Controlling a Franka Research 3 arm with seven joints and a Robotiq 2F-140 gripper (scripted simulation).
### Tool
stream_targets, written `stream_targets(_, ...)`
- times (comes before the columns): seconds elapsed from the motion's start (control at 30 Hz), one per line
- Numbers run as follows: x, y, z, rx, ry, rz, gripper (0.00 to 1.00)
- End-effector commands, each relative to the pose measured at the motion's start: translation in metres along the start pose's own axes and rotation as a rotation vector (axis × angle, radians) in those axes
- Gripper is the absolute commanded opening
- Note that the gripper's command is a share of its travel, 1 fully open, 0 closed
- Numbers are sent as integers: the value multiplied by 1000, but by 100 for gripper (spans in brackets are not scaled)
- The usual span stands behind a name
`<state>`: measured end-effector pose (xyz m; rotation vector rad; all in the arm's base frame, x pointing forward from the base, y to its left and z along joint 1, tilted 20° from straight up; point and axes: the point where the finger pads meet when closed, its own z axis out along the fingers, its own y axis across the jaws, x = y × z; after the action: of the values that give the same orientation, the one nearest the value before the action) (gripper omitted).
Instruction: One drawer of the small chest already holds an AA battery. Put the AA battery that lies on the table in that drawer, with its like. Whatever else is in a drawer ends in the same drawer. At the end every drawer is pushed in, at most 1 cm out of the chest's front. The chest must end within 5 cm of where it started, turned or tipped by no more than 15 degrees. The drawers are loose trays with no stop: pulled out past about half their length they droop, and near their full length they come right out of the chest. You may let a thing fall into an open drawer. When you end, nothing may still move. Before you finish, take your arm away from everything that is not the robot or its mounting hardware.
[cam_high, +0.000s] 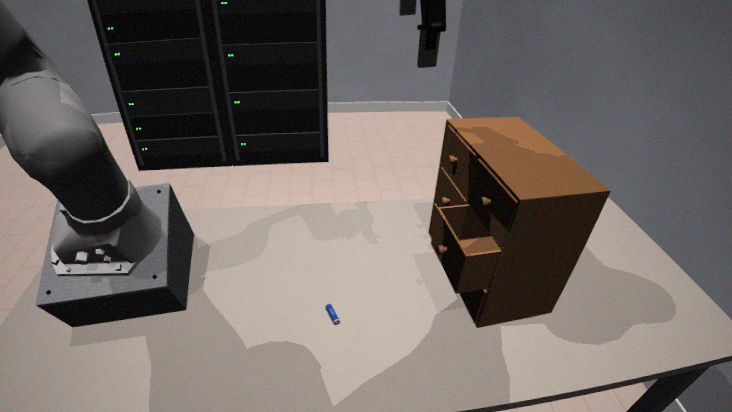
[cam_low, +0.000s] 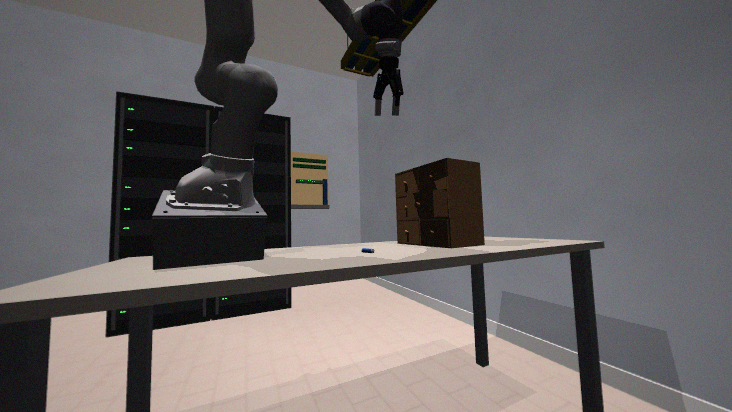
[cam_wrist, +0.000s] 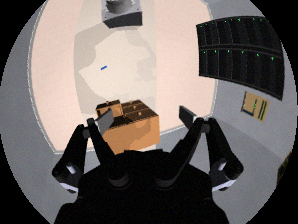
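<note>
The blue AA battery (cam_high: 332, 314) (cam_low: 367, 250) (cam_wrist: 104, 67) lies on the table between the robot's base and the chest. The small brown chest (cam_high: 542, 255) (cam_low: 465, 204) (cam_wrist: 132, 137) stands upright, with two columns of three drawers. Its near-column middle drawer (cam_high: 478, 271) (cam_wrist: 115, 105) is pulled well out; no battery shows in the visible part of its inside, and the rest is hidden. The other drawers look pushed in, their contents hidden. My gripper (cam_high: 417, 39) (cam_low: 386, 113) (cam_wrist: 145, 113) is open and empty, high above the chest's top.
The robot's base block (cam_high: 176, 255) (cam_low: 207, 240) stands at the other end of the table (cam_high: 286, 378) (cam_low: 307, 276). A wall (cam_high: 665, 127) rises behind the chest. The dark server racks (cam_high: 271, 76) (cam_low: 163, 153) (cam_wrist: 240, 50) stand beyond the table.
</note>
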<state>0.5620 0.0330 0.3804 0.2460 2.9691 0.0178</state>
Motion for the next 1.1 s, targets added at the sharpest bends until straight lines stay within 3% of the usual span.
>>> stream_targets(0.0,6,-7,0,26,17,-4,100)
stream_targets(0.37,6,-7,0,26,17,-4,100)
stream_targets(0.4,15,-26,-3,95,39,-25,100)
stream_targets(0.93,15,-26,-3,95,39,-25,100)
stream_targets(0.97,22,-42,-7,157,59,-41,100)
stream_targets(1.07,22,-42,-7,157,59,-41,100)
